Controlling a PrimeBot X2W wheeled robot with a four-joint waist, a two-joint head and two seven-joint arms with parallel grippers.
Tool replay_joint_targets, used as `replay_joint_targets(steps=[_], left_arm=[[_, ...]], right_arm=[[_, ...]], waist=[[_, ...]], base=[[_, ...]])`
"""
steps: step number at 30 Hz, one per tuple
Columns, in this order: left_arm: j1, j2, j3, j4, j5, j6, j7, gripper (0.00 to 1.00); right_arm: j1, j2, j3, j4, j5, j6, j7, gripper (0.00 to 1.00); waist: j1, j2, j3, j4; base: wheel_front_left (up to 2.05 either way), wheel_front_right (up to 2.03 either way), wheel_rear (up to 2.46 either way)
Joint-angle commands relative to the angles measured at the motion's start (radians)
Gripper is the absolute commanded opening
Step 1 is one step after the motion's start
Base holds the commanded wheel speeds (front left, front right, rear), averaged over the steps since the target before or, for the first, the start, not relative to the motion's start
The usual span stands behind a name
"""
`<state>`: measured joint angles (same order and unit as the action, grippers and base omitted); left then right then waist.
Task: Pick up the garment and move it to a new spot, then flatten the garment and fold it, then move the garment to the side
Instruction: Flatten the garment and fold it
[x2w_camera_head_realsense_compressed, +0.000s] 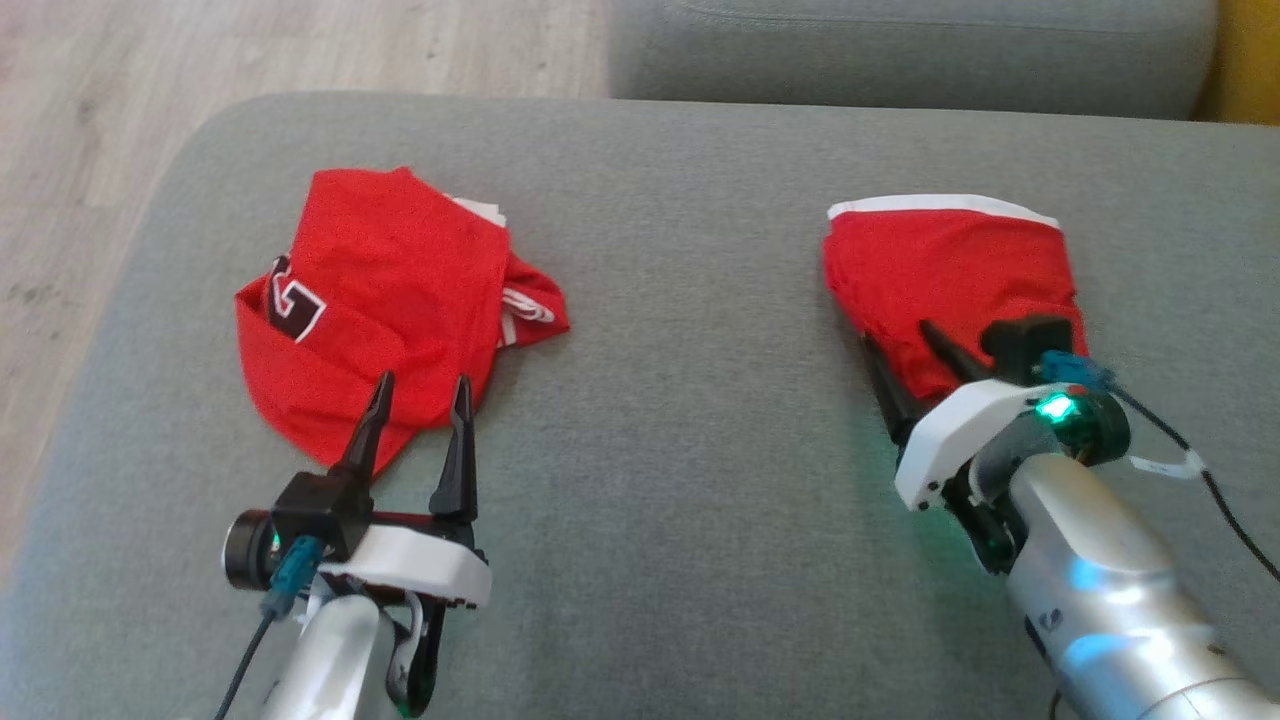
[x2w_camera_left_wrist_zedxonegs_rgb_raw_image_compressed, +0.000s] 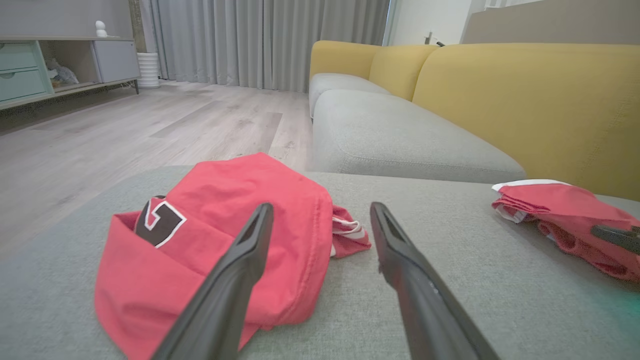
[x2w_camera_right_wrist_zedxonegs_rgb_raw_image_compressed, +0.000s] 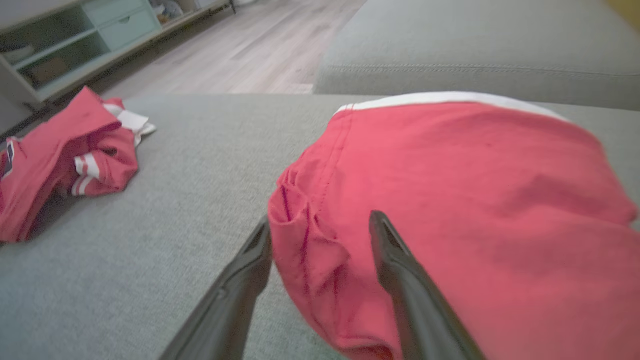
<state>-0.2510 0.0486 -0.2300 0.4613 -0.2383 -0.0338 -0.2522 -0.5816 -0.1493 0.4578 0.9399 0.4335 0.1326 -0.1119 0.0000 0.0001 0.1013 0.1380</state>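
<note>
Two red garments lie on the grey cushion (x2w_camera_head_realsense_compressed: 680, 430). A crumpled red garment (x2w_camera_head_realsense_compressed: 385, 300) (x2w_camera_left_wrist_zedxonegs_rgb_raw_image_compressed: 240, 235) (x2w_camera_right_wrist_zedxonegs_rgb_raw_image_compressed: 60, 160) with a dark number patch and white stripes lies at the left. My left gripper (x2w_camera_head_realsense_compressed: 422, 385) (x2w_camera_left_wrist_zedxonegs_rgb_raw_image_compressed: 321, 207) is open, its fingertips at this garment's near edge and nothing between them. A folded red garment (x2w_camera_head_realsense_compressed: 950, 280) (x2w_camera_left_wrist_zedxonegs_rgb_raw_image_compressed: 565, 210) (x2w_camera_right_wrist_zedxonegs_rgb_raw_image_compressed: 475, 200) with a white band along its far edge lies at the right. My right gripper (x2w_camera_head_realsense_compressed: 905, 360) (x2w_camera_right_wrist_zedxonegs_rgb_raw_image_compressed: 320, 225) is open at its near left corner, and a bunched fold of cloth sits between the spread fingers.
A second grey seat cushion (x2w_camera_head_realsense_compressed: 900, 50) lies beyond, with a yellow sofa back (x2w_camera_left_wrist_zedxonegs_rgb_raw_image_compressed: 525, 95) behind it. Wooden floor (x2w_camera_head_realsense_compressed: 150, 120) runs past the cushion's left edge. A low cabinet (x2w_camera_left_wrist_zedxonegs_rgb_raw_image_compressed: 45, 65) and grey curtains (x2w_camera_left_wrist_zedxonegs_rgb_raw_image_compressed: 265, 40) stand far off. Bare cushion separates the two garments.
</note>
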Motion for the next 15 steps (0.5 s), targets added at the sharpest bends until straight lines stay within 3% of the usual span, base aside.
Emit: replay_joint_targets(steps=[1, 5, 9, 15], left_arm=[[-0.023, 0.004, 0.028, -0.038, -0.006, 0.004, -0.01, 1.0], [-0.026, 0.004, 0.029, -0.065, -0.002, -0.005, -0.01, 1.0], [-0.018, 0.003, 0.035, -0.097, 0.007, -0.007, -0.01, 1.0], [0.011, 0.003, 0.052, -0.138, 0.018, 0.006, -0.01, 1.0]], right_arm=[[-0.024, 0.004, -0.011, -0.022, 0.016, -0.002, -0.043, 1.0], [-0.031, 0.0, -0.069, -0.019, -0.012, -0.002, -0.116, 1.0], [0.002, 0.008, -0.194, -0.081, -0.06, -0.002, -0.148, 1.0], [0.205, 0.073, -0.416, -0.395, -0.204, -0.002, -0.149, 1.0]], waist=[[0.0, -0.0001, -0.006, -0.022], [0.0, -0.0001, -0.015, -0.06], [0.0, -0.0001, -0.026, -0.102], [0.0, -0.0001, -0.036, -0.163]], base=[[0.0, 0.0, 0.0], [0.0, 0.0, 0.0], [0.0, 0.0, 0.0], [0.0, 0.0, 0.0]])
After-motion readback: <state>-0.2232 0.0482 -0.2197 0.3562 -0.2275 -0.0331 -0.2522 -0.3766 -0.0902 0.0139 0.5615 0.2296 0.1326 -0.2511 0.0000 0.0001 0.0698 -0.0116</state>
